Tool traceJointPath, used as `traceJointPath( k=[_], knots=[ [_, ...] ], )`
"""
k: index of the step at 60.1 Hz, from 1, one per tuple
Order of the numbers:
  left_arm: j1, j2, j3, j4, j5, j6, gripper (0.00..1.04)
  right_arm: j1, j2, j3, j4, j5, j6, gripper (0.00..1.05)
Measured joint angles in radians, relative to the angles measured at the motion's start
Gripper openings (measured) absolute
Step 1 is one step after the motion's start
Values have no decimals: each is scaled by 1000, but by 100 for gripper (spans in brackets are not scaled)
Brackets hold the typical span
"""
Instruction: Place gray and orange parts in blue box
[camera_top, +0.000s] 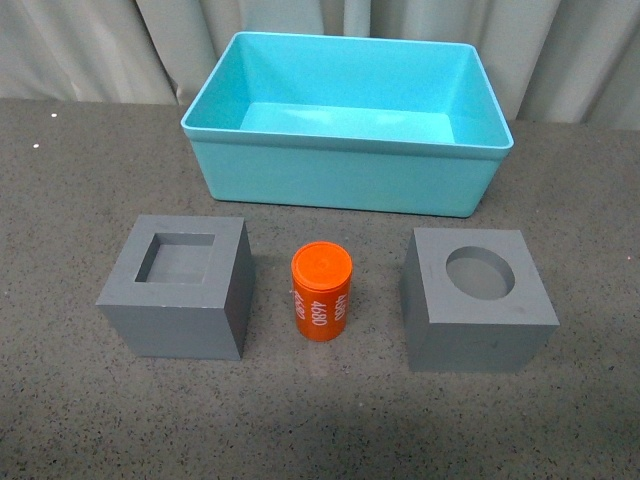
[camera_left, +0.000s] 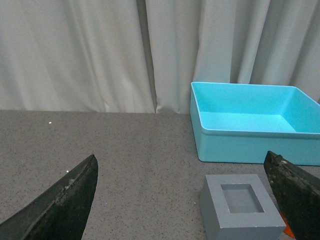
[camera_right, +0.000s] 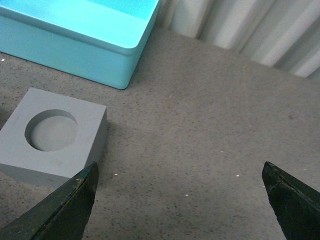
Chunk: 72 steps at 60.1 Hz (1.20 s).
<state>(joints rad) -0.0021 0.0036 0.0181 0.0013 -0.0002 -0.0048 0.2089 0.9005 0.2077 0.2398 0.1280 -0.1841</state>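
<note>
The blue box (camera_top: 340, 175) stands empty at the back of the table. In front of it, in a row, sit a gray cube with a square recess (camera_top: 180, 287), an orange cylinder (camera_top: 321, 292) printed "4680", and a gray cube with a round recess (camera_top: 475, 298). Neither arm shows in the front view. My left gripper (camera_left: 182, 197) is open, hovering short of the square-recess cube (camera_left: 242, 207), with the blue box (camera_left: 252, 137) beyond. My right gripper (camera_right: 180, 195) is open over bare table, the round-recess cube (camera_right: 50, 137) beside one finger.
A dark speckled tabletop (camera_top: 80, 180) carries everything. Pale curtains (camera_top: 100, 45) hang behind the blue box. A sliver of the orange cylinder (camera_left: 287, 231) shows behind the left gripper's finger.
</note>
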Motion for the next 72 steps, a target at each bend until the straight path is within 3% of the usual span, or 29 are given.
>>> traceJointPath(
  k=[10, 20, 53, 62, 72],
  knots=[
    [0, 0, 0, 0, 0, 0, 98, 22, 319, 139, 44, -48, 103, 95],
    [0, 0, 0, 0, 0, 0, 98, 46, 533, 270, -5, -64, 192, 95],
    [0, 0, 0, 0, 0, 0, 98, 113, 822, 456, -87, -85, 361, 94],
    [0, 0, 0, 0, 0, 0, 98, 119, 853, 477, -102, -88, 399, 66],
    [0, 0, 0, 0, 0, 0, 98, 127, 868, 505, -146, -78, 433, 29]
  ],
)
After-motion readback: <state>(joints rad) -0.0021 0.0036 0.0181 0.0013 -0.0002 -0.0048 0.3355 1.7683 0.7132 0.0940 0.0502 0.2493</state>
